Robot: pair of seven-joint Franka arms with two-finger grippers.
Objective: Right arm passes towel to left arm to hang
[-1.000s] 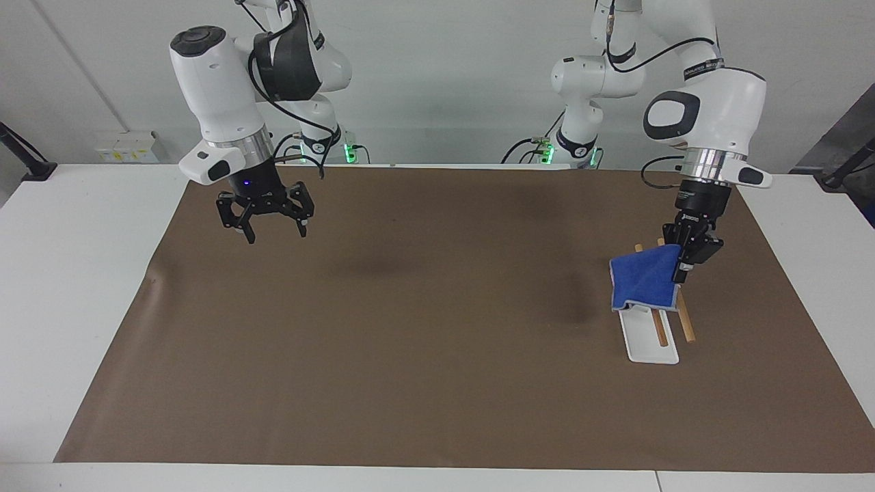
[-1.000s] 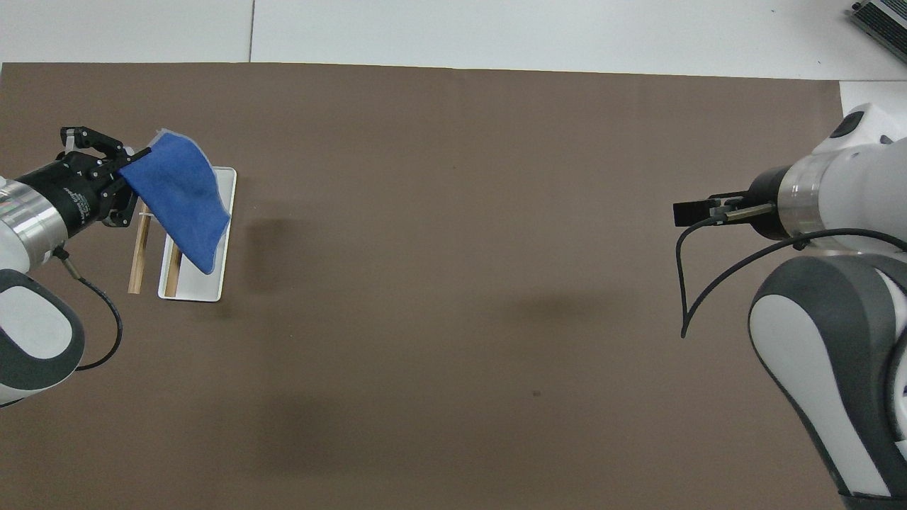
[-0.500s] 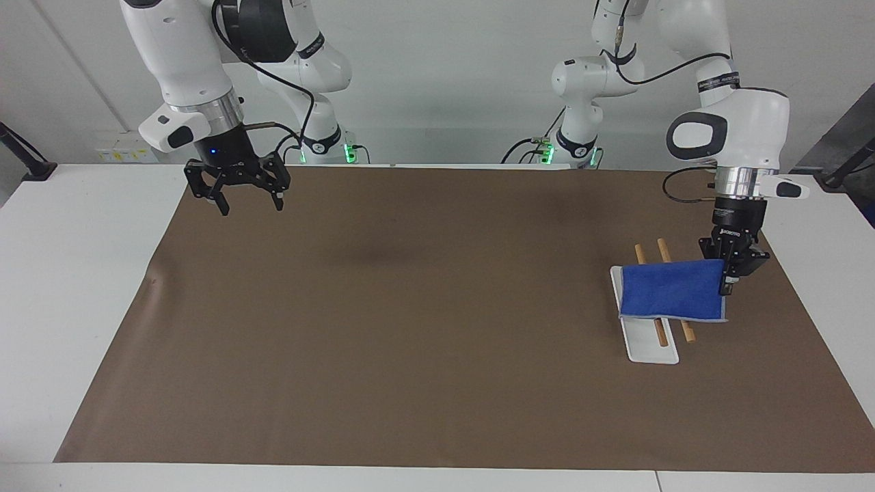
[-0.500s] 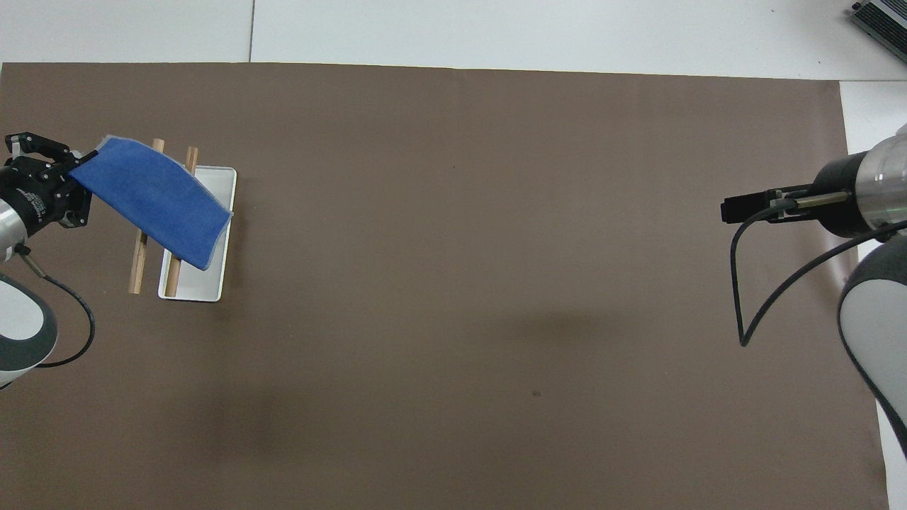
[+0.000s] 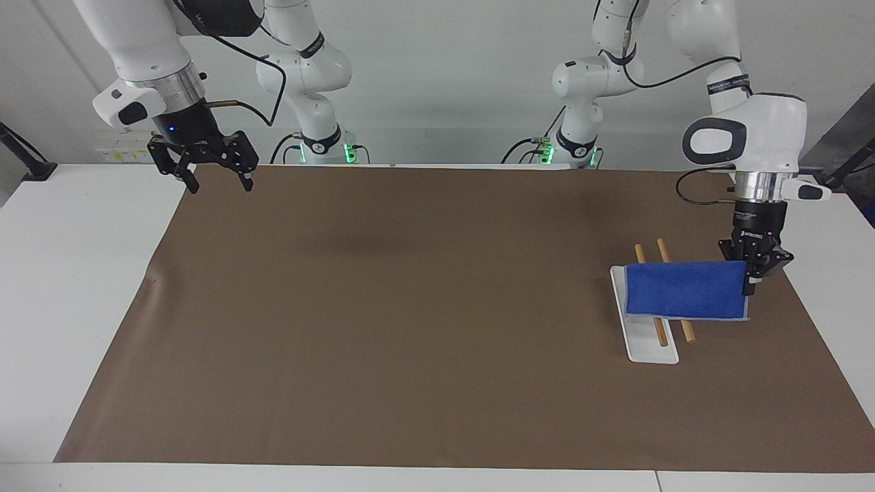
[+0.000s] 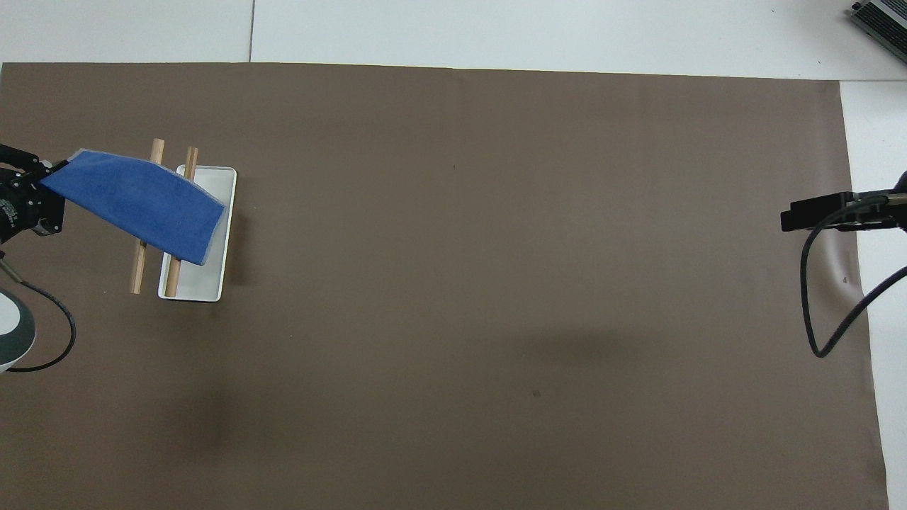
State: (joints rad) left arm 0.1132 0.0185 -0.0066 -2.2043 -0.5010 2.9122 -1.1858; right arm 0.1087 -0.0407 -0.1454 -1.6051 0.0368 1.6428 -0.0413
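The bright blue towel [image 5: 685, 290] lies stretched across the two wooden rods of the white rack [image 5: 649, 339] at the left arm's end of the table; it also shows in the overhead view [image 6: 134, 203]. My left gripper [image 5: 752, 275] is shut on the towel's end beside the rack, and it sits at the overhead view's edge [image 6: 28, 198]. My right gripper [image 5: 214, 179] has its blue light lit, is open and empty, and hangs raised over the mat's corner at the right arm's end; in the overhead view it shows at the edge with its cable.
A brown mat [image 5: 410, 328] covers most of the white table [image 5: 75, 273]. The rack's rods [image 6: 140, 248] stick out past its white base [image 6: 212, 234]. The arm bases stand at the table's robot end.
My left gripper has pulled the towel out sideways across the rods, away from the table's middle, so it now hangs spread flat. My right gripper has risen and withdrawn toward its own corner.
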